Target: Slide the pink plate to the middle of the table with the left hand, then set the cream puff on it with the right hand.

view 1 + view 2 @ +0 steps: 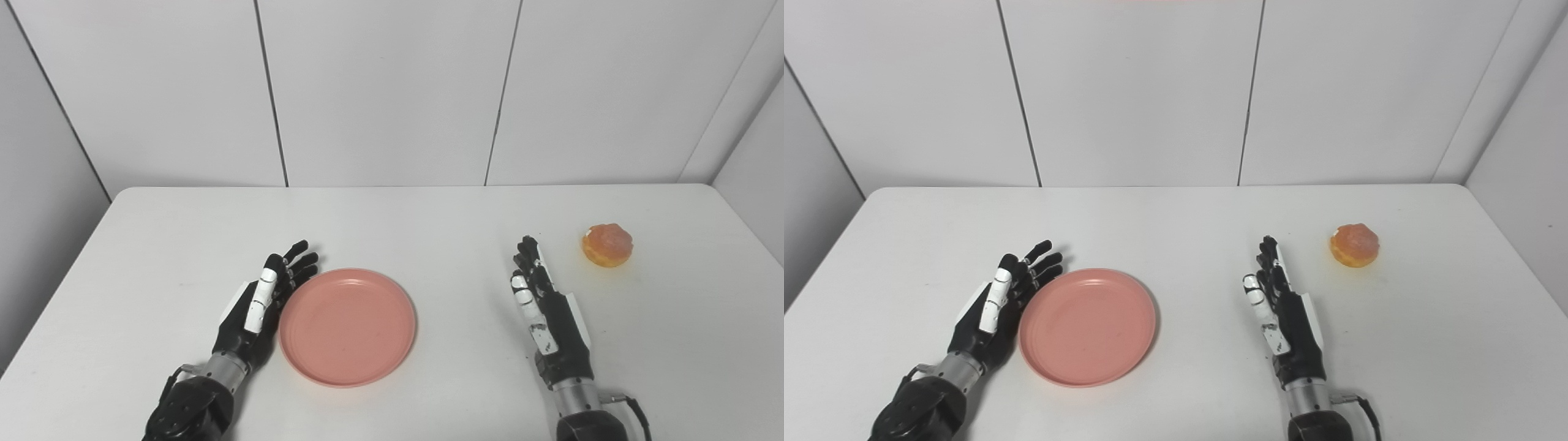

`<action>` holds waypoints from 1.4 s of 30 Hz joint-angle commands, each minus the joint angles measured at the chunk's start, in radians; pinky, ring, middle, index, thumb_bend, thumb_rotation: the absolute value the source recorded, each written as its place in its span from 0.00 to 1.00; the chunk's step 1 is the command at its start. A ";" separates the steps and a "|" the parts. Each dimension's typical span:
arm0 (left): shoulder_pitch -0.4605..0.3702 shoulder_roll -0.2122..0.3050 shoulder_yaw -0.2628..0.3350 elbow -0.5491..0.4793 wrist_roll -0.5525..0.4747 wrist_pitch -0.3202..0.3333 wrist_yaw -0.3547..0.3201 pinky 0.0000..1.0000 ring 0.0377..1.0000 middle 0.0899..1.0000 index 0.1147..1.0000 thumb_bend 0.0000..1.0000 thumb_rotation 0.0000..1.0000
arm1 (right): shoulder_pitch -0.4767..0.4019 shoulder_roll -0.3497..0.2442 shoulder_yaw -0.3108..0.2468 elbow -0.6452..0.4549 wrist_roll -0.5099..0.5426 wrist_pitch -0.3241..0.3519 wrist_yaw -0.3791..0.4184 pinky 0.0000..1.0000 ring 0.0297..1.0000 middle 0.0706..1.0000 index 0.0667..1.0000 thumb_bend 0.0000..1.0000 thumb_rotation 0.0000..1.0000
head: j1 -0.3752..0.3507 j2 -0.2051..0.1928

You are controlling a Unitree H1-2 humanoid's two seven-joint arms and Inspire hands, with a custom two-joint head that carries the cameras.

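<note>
One pink plate lies on the white worktop near the front edge, a little left of the middle, with nothing in it. One cream puff sits well apart, toward the right edge. The left robot hand is released, fingers spread, edge-on just beside the plate's left rim. The right robot hand rests released, grasping nothing, between plate and puff. No writing shows anywhere.

Both robot hands flat (fingers apart)
</note>
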 commanded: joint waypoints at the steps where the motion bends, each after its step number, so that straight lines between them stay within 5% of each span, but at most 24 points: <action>1: 0.005 -0.003 -0.009 -0.019 0.000 0.008 -0.021 0.93 0.91 0.90 0.90 0.73 1.00 | 0.037 0.024 0.013 0.022 0.000 0.016 -0.006 1.00 1.00 1.00 1.00 0.63 0.84 | -0.002 0.011; 13: 0.045 -0.053 -0.021 -0.068 0.023 0.010 0.017 0.94 0.94 0.92 0.92 0.74 1.00 | 0.035 0.022 0.018 -0.006 -0.022 0.053 -0.020 1.00 1.00 1.00 1.00 0.64 0.86 | 0.005 0.033; 23: 0.079 -0.128 -0.020 -0.044 0.056 -0.092 0.063 0.90 0.89 0.88 0.86 0.78 1.00 | 0.038 0.013 0.015 -0.018 -0.018 0.065 -0.016 1.00 1.00 1.00 1.00 0.66 0.85 | 0.033 0.041; 42: 0.108 -0.140 -0.049 -0.069 0.041 -0.093 0.017 0.99 0.96 0.94 0.92 0.72 1.00 | 0.039 0.006 0.015 -0.009 -0.011 0.048 -0.008 1.00 1.00 1.00 1.00 0.66 0.85 | 0.029 0.039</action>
